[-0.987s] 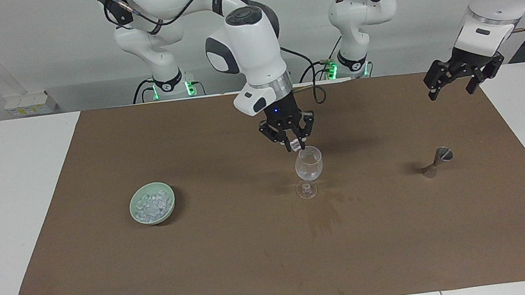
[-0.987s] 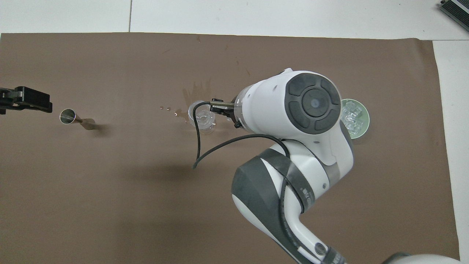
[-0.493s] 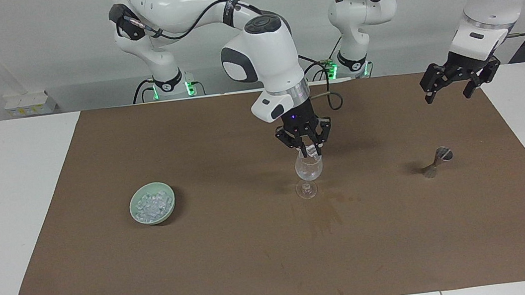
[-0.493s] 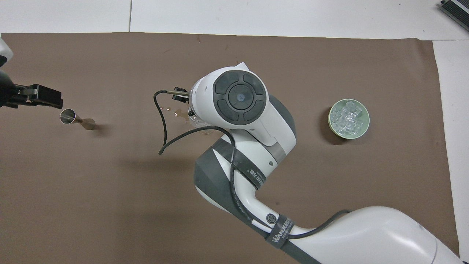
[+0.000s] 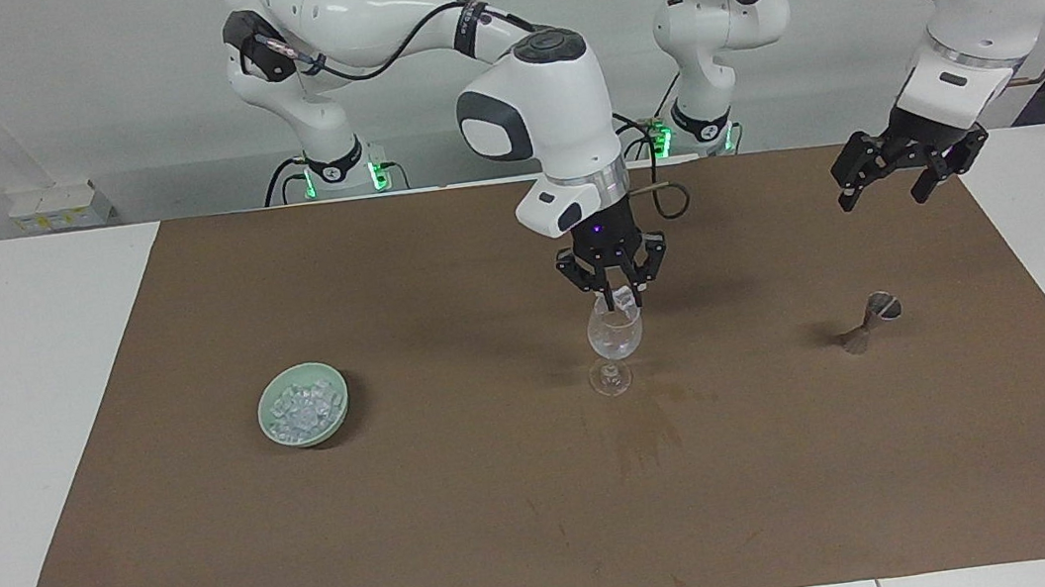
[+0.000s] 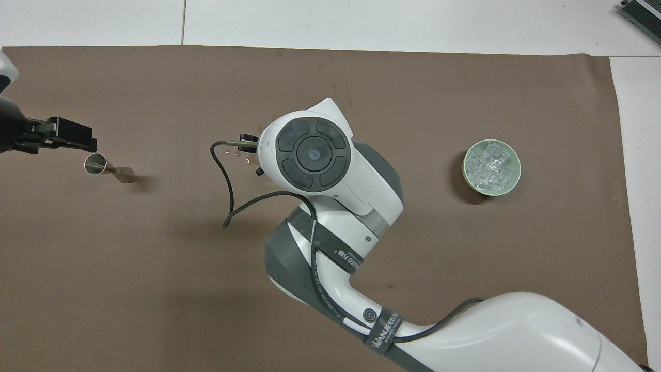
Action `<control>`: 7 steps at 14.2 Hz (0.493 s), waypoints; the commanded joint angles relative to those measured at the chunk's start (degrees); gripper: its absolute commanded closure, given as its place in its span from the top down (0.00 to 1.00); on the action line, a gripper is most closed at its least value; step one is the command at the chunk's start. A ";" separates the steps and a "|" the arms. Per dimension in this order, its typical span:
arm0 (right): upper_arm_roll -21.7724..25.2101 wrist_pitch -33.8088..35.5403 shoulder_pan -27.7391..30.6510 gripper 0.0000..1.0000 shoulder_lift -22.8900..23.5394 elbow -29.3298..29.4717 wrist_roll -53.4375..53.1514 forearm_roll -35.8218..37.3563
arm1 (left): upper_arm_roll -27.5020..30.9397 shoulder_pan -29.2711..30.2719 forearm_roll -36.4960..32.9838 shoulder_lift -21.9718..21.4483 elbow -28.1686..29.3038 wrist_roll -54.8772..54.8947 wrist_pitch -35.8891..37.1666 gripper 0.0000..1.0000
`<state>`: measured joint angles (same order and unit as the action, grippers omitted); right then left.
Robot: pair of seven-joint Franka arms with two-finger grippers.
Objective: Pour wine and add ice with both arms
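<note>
A black strap on the white right arm reads "WANJEED". Its black right gripper (image 5: 620, 299) points down at a slant over the clear stemmed wine glass (image 5: 614, 334), jaws clenched on a small clear ice cube (image 5: 621, 297). The left gripper (image 5: 897, 180), jaws released, hangs above the counter beside the small silvery hourglass-shaped jigger (image 5: 870, 321). The pale green round bowl of ice cubes (image 5: 303, 404) sits toward the right arm's end from the glass.

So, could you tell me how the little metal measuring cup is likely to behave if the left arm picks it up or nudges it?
The measuring cup looks rigid metal, so it should not flex. Its pinched waist and small foot suggest it could tip if nudged near the top. The shiny surface may be slippery; gripping at the waist seems safest. It leans in both views, perhaps only from the camera angle.
</note>
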<state>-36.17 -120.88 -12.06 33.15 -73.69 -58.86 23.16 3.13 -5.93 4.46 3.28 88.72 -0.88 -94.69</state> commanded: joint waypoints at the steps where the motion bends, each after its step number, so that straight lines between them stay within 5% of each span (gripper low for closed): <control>1: -0.83 -0.50 0.81 0.00 0.51 -0.14 -0.64 2.15 | 0.12 0.57 0.65 0.50 -1.34 0.79 0.11 1.00; 7: -0.92 -3.30 0.81 0.02 0.60 -2.33 -0.81 5.32 | -0.06 0.13 -3.23 0.06 -1.88 2.72 4.07 1.00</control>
<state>-36.13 -121.78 -12.00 33.70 -74.58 -58.86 26.41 3.07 -5.58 2.61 3.46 87.85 0.53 -92.45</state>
